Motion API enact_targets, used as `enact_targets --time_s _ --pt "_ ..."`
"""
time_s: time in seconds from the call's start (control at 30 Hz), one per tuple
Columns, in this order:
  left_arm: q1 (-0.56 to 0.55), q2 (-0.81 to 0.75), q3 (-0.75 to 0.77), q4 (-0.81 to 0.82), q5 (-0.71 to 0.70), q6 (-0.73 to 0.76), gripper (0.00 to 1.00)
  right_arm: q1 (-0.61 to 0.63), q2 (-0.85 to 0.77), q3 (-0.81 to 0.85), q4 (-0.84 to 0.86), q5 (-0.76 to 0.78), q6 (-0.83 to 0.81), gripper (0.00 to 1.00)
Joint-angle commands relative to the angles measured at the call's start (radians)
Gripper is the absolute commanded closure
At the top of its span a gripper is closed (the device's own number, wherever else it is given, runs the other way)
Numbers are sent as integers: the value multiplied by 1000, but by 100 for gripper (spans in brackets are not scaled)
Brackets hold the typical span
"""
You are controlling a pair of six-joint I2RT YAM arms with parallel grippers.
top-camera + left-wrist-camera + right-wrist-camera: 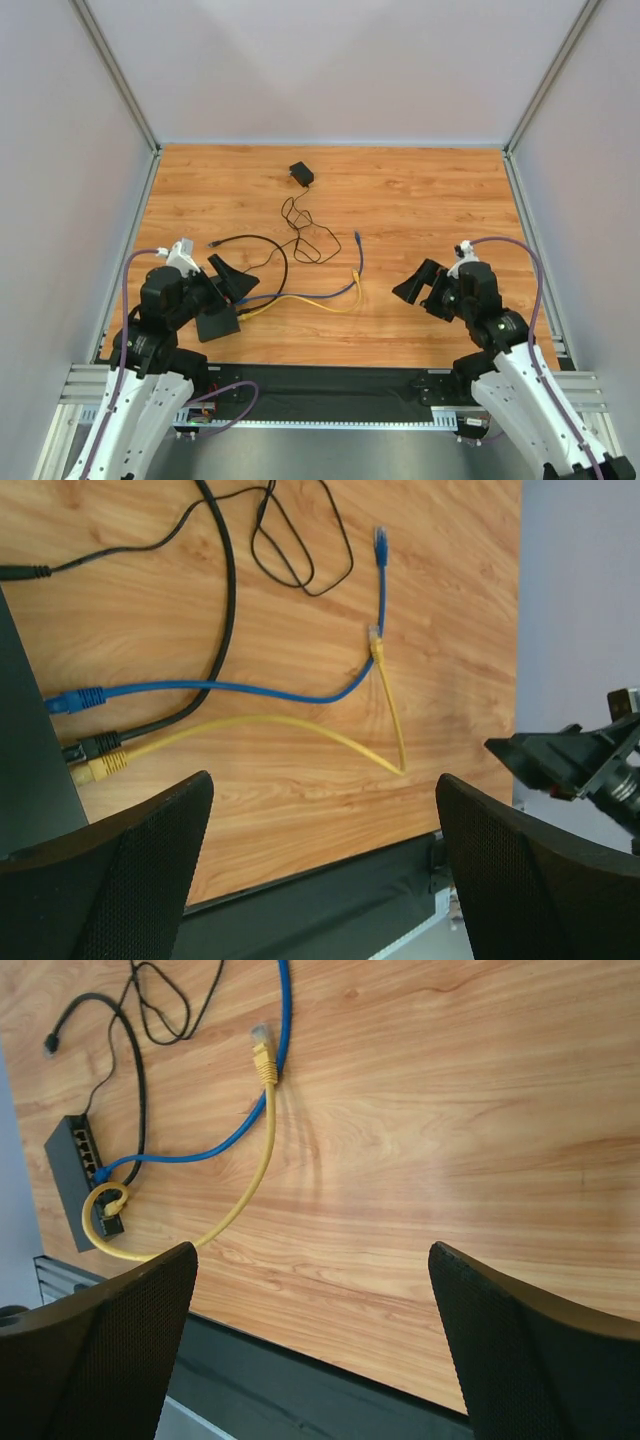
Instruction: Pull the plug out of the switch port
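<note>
The switch [218,324] is a flat black box lying at the front left of the wooden table. It also shows at the left edge of the left wrist view [25,770] and in the right wrist view [68,1170]. Three plugs sit in its ports: blue [75,700], black [95,745] and yellow [100,768]. My left gripper [228,284] is open and empty, right beside and above the switch, holding nothing [325,780]. My right gripper [425,290] is open and empty over bare wood at the front right [312,1250], far from the switch.
The blue cable [330,293] and the yellow cable [320,305] run right from the switch; their free ends lie mid-table. A black cable [280,255] loops behind. A small black adapter block [301,173] with a thin coiled lead sits at the back. Grey walls enclose the table.
</note>
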Motion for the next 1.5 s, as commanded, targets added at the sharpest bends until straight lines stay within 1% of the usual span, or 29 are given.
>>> enact_targets --time_s 0.0,0.1,0.17,0.2,0.23,0.27,0.3,0.33,0.4,0.43,0.5,0.53,0.63,0.7,0.73,0.77,0.8,0.83,0.87,0.93,0.97,1.03,1.1,1.17,1.3,1.33,1.37,1.4,1.47 --pt "-1 28 24 -27 50 10 0 7 154 121 2 52 -58 0" --pt "-1 71 56 -56 4 24 0 6 260 178 39 15 -67 0" --pt "-1 95 82 -75 -11 30 1 4 326 152 157 -103 -80 0" --pt "-1 127 95 -79 -22 30 2 6 352 117 280 -160 -71 0" --pt "-1 149 105 -90 -26 27 3 6 383 103 348 -268 -26 0" --pt "-1 193 119 -99 -45 19 7 10 456 87 422 -322 12 0" --pt "-1 216 147 -112 -62 12 10 25 493 81 492 -355 35 0" --pt "-1 244 160 -139 -78 6 14 85 528 110 566 -347 45 0" --pt "-1 321 212 -180 -132 12 16 174 621 170 550 -286 25 0" --pt "0 347 231 -182 -140 27 16 266 644 234 548 -231 19 0" --pt "0 405 271 -196 -181 55 21 346 703 277 591 -191 31 0" --pt "0 422 280 -199 -195 58 23 408 737 308 606 -162 48 0" --pt "0 474 303 -181 -233 76 27 492 780 340 683 -94 83 3" --pt "0 520 317 -181 -250 101 38 527 820 348 753 -64 138 7" --pt "0 540 323 -185 -250 105 50 536 838 340 790 -59 164 8" --pt "0 577 334 -213 -298 105 56 547 846 324 865 -54 205 10" --pt "2 594 335 -228 -319 101 61 573 855 319 893 -35 222 11" --pt "3 609 337 -245 -338 87 74 588 869 319 913 -25 230 11" --pt "7 634 337 -259 -371 75 80 605 877 333 924 -11 232 11" --pt "14 645 326 -288 -385 46 88 656 909 351 924 24 229 12" --pt "25 640 307 -297 -391 35 91 671 923 366 936 32 230 15" --pt "34 611 261 -303 -410 -16 97 707 967 370 964 48 252 16" --pt "54 580 225 -288 -407 -42 98 733 998 359 1039 65 299 20" --pt "72 533 179 -279 -408 -79 98 768 1039 357 1096 87 319 28" --pt "118 500 142 -273 -392 -88 97 837 1093 394 1104 208 353 29" --pt "128 508 142 -279 -379 -83 99 849 1113 406 1107 222 365 29" --pt "140 516 150 -283 -370 -65 100 875 1121 411 1101 280 374 30" --pt "160 525 154 -286 -362 -56 100 889 1132 413 1102 342 382 33" --pt "177 563 173 -294 -343 -33 100 920 1142 408 1122 407 410 35"
